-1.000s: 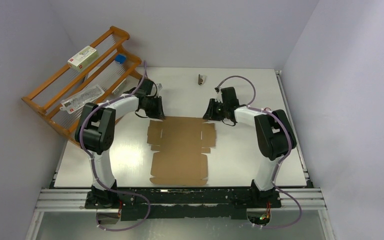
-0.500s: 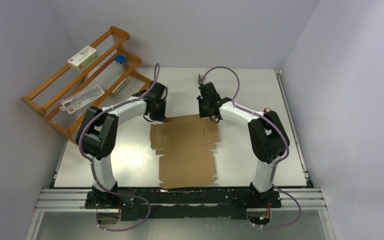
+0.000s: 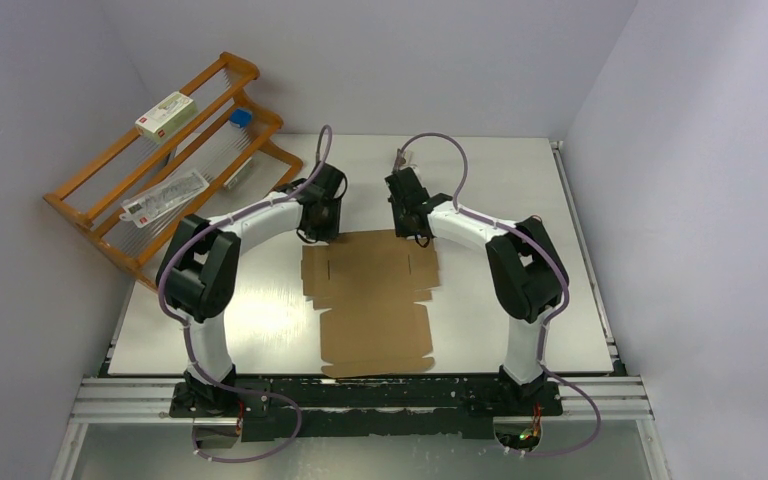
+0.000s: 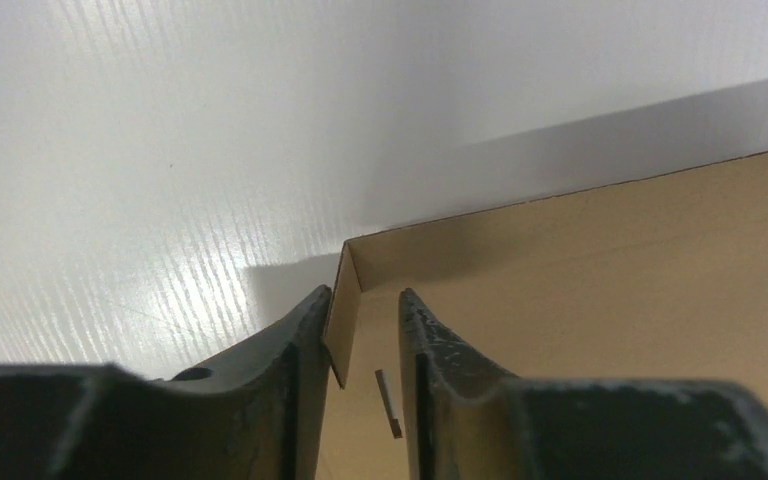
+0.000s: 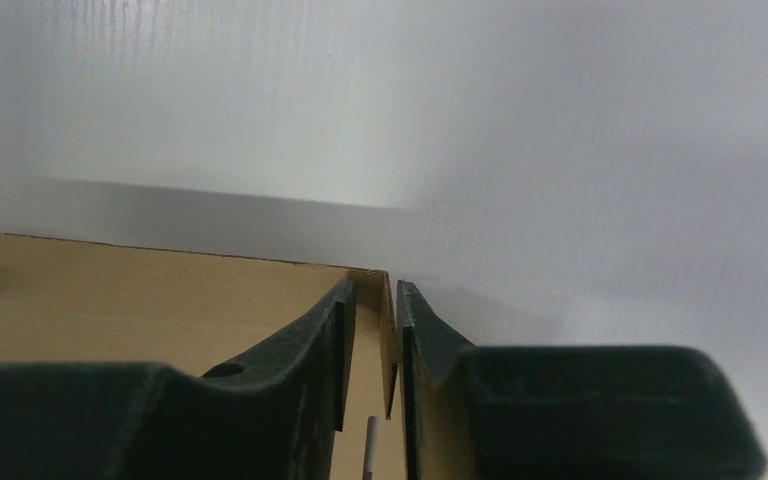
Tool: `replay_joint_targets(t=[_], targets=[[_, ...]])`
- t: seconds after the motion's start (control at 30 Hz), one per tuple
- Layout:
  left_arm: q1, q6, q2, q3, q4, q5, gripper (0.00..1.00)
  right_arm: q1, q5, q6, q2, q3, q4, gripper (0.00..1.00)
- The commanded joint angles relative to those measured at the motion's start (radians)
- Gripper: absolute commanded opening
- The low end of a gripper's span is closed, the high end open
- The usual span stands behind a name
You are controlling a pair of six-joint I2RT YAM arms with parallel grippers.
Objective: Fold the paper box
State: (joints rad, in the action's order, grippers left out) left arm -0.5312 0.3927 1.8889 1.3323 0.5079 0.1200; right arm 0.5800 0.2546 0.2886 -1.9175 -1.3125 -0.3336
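The paper box (image 3: 370, 300) is a brown die-cut cardboard sheet lying mostly flat mid-table. My left gripper (image 3: 322, 225) is at its far left corner and my right gripper (image 3: 410, 225) at its far right corner. In the left wrist view the left gripper (image 4: 362, 292) straddles a raised side flap (image 4: 343, 310). The flap leans on the left finger (image 4: 290, 350), with a gap to the other finger. In the right wrist view the right gripper (image 5: 375, 283) straddles a raised flap (image 5: 388, 320). That flap lies against the right finger (image 5: 430, 340), apart from the left one.
A wooden rack (image 3: 175, 150) stands at the back left, holding a white carton with red print (image 3: 165, 113) and a flat packet (image 3: 165, 195). A small metal object (image 3: 400, 158) lies at the back of the table, behind the right arm's cable. Walls close in on both sides.
Both grippers have swung inward toward each other along the sheet's far edge. The sheet has slid slightly to the right and toward the near edge.
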Motion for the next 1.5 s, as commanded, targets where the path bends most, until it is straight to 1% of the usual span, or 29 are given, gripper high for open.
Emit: replay_joint_targets(t=[0.0,0.07,0.23,0.4,0.47,0.53,0.6,0.7,0.8,0.9,1.07,1.2,1.3,1.47], targets=[[-0.010,0.013,-0.060,0.025,0.033,0.035,0.42,0.003,-0.007,-0.012,0.061,0.002,0.021,0.30],[-0.010,0.018,-0.098,0.011,0.031,0.037,0.51,-0.009,-0.028,-0.008,0.104,0.028,0.034,0.33],[-0.006,0.049,-0.227,-0.077,0.009,0.011,0.63,-0.044,-0.073,-0.008,0.238,0.137,0.077,0.47],[-0.001,0.114,-0.402,-0.248,-0.064,-0.074,0.72,-0.081,-0.164,0.011,0.384,0.278,0.121,0.55],[0.000,0.143,-0.492,-0.343,-0.085,-0.101,0.76,-0.102,-0.209,0.018,0.454,0.343,0.139,0.58],[0.000,0.164,-0.569,-0.417,-0.095,-0.111,0.79,-0.124,-0.248,0.031,0.521,0.416,0.162,0.60],[0.001,0.183,-0.644,-0.483,-0.092,-0.118,0.82,-0.151,-0.320,0.051,0.586,0.492,0.187,0.62],[0.001,0.222,-0.760,-0.591,-0.096,-0.134,0.83,-0.195,-0.394,0.079,0.673,0.624,0.240,0.66],[0.002,0.274,-0.866,-0.708,-0.134,-0.163,0.82,-0.231,-0.466,0.115,0.732,0.719,0.278,0.66],[0.003,0.302,-0.927,-0.799,-0.192,-0.207,0.82,-0.260,-0.546,0.163,0.766,0.803,0.341,0.66],[0.007,0.323,-0.925,-0.873,-0.250,-0.250,0.80,-0.294,-0.632,0.209,0.755,0.882,0.428,0.66],[0.028,0.337,-0.891,-0.913,-0.317,-0.285,0.77,-0.303,-0.678,0.247,0.729,0.926,0.482,0.64],[0.040,0.339,-0.855,-0.931,-0.369,-0.315,0.73,-0.304,-0.688,0.265,0.722,0.956,0.513,0.63],[0.044,0.323,-0.803,-0.941,-0.401,-0.324,0.65,-0.306,-0.685,0.258,0.696,0.966,0.526,0.62]])
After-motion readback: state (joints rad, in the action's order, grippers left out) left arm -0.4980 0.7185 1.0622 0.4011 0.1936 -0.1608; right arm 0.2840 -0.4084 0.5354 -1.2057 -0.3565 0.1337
